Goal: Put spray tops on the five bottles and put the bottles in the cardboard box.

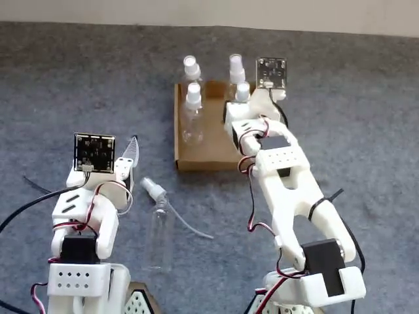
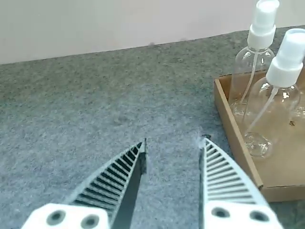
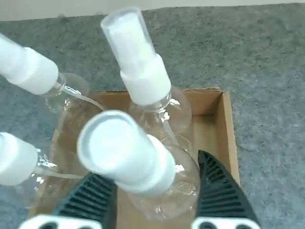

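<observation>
Four clear bottles with white spray tops stand in the cardboard box (image 1: 206,157). My right gripper (image 1: 243,108) is over the box, part open around the near right bottle (image 3: 164,191), its fingers (image 3: 219,191) on either side of the body. A fifth bottle (image 1: 159,229) lies on the carpet outside the box. Its spray top (image 1: 152,188) lies at its neck with the thin tube trailing outside. My left gripper (image 2: 174,143) hangs open above bare carpet, left of the box and beyond the lying bottle. Two boxed bottles (image 2: 276,100) show in the left wrist view.
The grey carpet (image 1: 78,78) covers the whole table. The box's low front wall (image 1: 206,165) faces the arms. Open carpet lies to the left of the box and between the two arm bases.
</observation>
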`<action>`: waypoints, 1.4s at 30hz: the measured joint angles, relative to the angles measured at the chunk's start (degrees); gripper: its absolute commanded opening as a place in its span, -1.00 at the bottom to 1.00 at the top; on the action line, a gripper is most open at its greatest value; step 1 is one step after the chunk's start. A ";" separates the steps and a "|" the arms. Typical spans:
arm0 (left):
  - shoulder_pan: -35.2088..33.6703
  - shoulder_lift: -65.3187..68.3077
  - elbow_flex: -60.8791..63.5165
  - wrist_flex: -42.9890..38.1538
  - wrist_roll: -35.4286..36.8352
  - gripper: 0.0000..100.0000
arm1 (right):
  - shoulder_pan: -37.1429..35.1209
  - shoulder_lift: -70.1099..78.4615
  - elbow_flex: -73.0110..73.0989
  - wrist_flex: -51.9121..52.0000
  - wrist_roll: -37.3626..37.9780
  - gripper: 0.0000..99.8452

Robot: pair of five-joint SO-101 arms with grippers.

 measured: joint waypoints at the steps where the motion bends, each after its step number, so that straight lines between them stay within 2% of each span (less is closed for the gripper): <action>1: 0.00 0.00 0.00 0.00 0.00 -0.67 | 0.00 0.00 0.00 0.00 0.00 -0.68; 10: 0.00 0.00 0.00 0.00 0.00 -0.67 | 0.00 0.00 0.00 0.00 0.00 -0.52; 25: 0.00 0.00 0.00 0.00 0.00 -0.67 | -0.97 -0.44 -0.18 7.21 0.00 -0.51; 39: 0.00 0.00 0.00 0.00 0.00 -0.67 | -1.14 -22.51 -8.97 32.62 0.00 -0.51; 42: 0.00 0.00 0.00 0.00 0.00 -0.67 | -4.22 -23.65 -9.67 39.38 0.00 -0.51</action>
